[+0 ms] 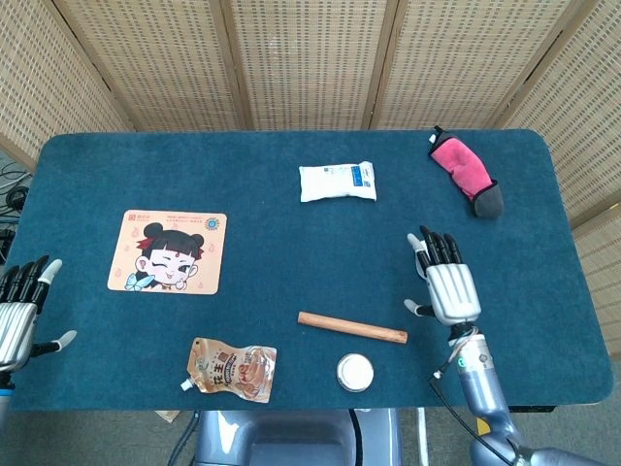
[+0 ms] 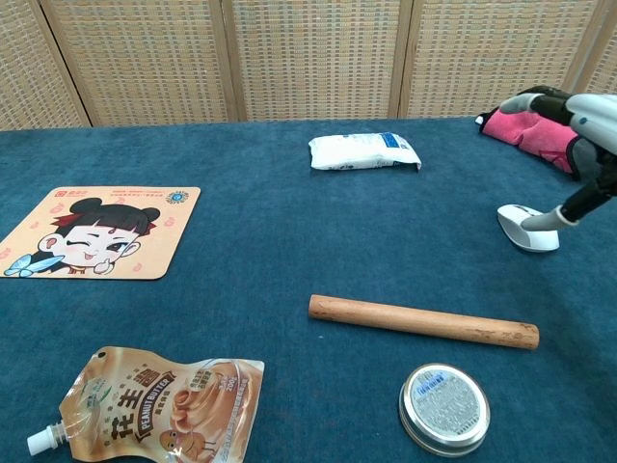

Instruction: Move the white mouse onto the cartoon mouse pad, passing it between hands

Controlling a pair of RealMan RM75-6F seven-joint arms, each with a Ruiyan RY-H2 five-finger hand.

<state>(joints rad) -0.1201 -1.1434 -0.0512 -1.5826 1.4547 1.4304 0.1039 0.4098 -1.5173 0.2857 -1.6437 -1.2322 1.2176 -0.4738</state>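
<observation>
Table (image 1: pixel 272 291): blue felt top, carrying everything listed; all places below are given from the pad.

Pad (image 1: pixel 168 251): cartoon girl print, flat near the table's left side, bare on top. It was the goal, and sat within the left arm's reach, which is likely why a handover is called for.

Pouch (image 1: pixel 231 369): peanut-butter sachet, lying flat just nearside of the pad, spout pointing left.

Packet (image 1: pixel 337 182): white, to the right of the pad and a little farther back.

Pink cloth (image 1: pixel 464 173): far right of the pad, toward the back edge, with a dark end.

Stick (image 1: pixel 351 327): wooden rod, right of the pad and nearer the front, lying almost crosswise.

Right hand (image 1: pixel 445 283): far right of the pad, fingers spread and extended, holding nothing. From the head view it hung directly over the mouse; in the chest view its thumb overlapped the mouse, though it was still well above it. Probably poised for the first pick-up.

Left hand (image 1: pixel 19 311): just left of the pad at the table's edge, fingers apart, empty, apparently waiting to receive.

Tin (image 1: pixel 355 372): round, metal-lidded, just nearside of the stick.

Mouse (image 2: pixel 525 228): white, far right of the pad, resting on the felt beneath the right hand, not yet lifted.
</observation>
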